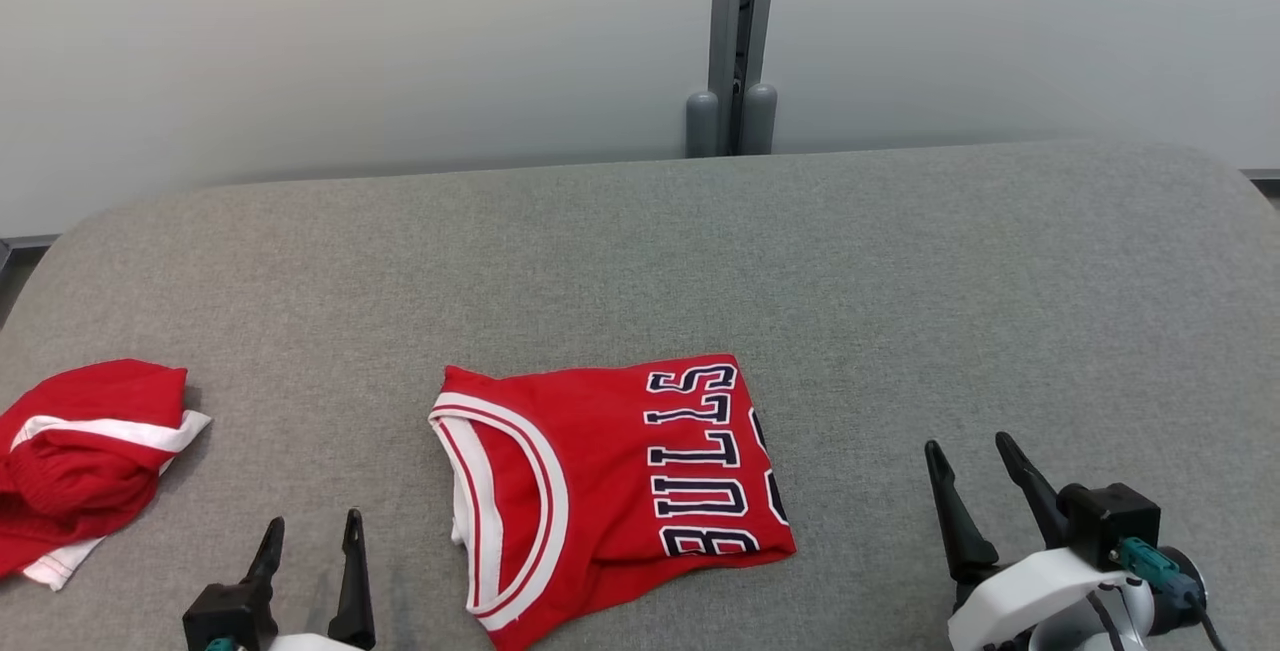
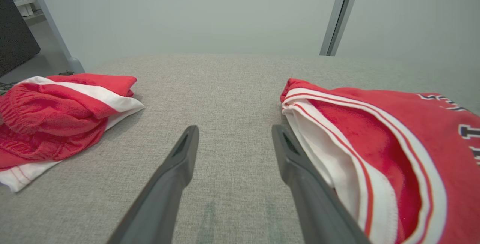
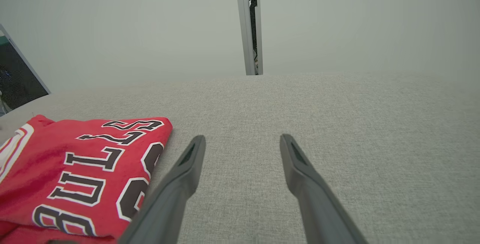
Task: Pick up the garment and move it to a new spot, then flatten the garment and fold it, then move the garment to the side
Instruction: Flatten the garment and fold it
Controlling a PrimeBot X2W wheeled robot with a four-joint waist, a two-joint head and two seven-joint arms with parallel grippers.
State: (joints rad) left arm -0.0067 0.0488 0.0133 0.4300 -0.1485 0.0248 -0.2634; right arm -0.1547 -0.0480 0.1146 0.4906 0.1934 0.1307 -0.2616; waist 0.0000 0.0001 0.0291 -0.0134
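Note:
A folded red jersey [image 1: 610,486] with white trim and dark "BULLS" lettering lies on the grey padded table [image 1: 700,261], near its front edge at centre. The left wrist view shows its white-trimmed neck opening [image 2: 378,150] to the right of my fingers, and the right wrist view shows its lettered end [image 3: 82,172] at the lower left. My left gripper [image 1: 312,526] stands open to the jersey's left with nothing between its fingers. On the jersey's right, my right gripper [image 1: 968,451] is open too and apart from the cloth.
A second red and white garment [image 1: 85,461] lies crumpled at the table's left edge, also visible as a bundle [image 2: 56,118] in the left wrist view. A pale wall with a grey post [image 1: 735,41] stands behind the table.

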